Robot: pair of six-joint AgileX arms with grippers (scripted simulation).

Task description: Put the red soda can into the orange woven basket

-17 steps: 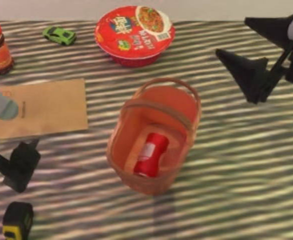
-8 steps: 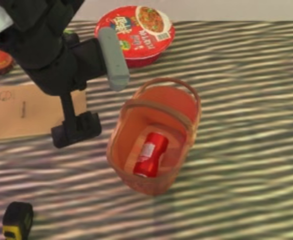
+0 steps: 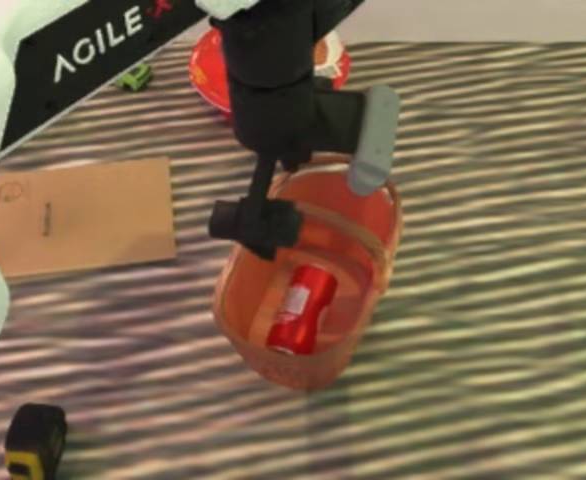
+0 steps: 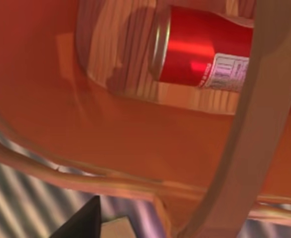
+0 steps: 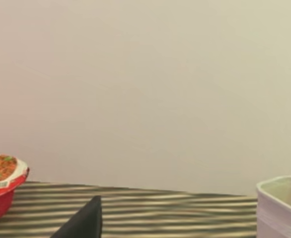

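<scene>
The red soda can (image 3: 301,308) lies on its side on the ribbed bottom of the orange woven basket (image 3: 235,300), near the table's middle. The left wrist view shows the can (image 4: 195,57) close up through the basket's arched handle (image 4: 250,139). My left gripper (image 3: 256,228) hangs over the basket's left rim where the handle meets it, above the can and not touching it. One dark fingertip (image 4: 88,223) shows outside the basket wall, and the gripper looks open. My right arm is out of the top view; one fingertip (image 5: 88,220) shows in its wrist view, holding nothing.
My left arm partly covers a big red noodle bowl (image 3: 205,72) behind the basket. A green toy car (image 3: 133,76) sits at the back left, a brown paper sheet (image 3: 83,215) at left and a tape measure (image 3: 33,440) at the front left. A white cup (image 5: 282,206) shows in the right wrist view.
My left arm has swung in from the table's left side to above the basket's left rim. The right arm has left the top view. The can has stayed in the basket.
</scene>
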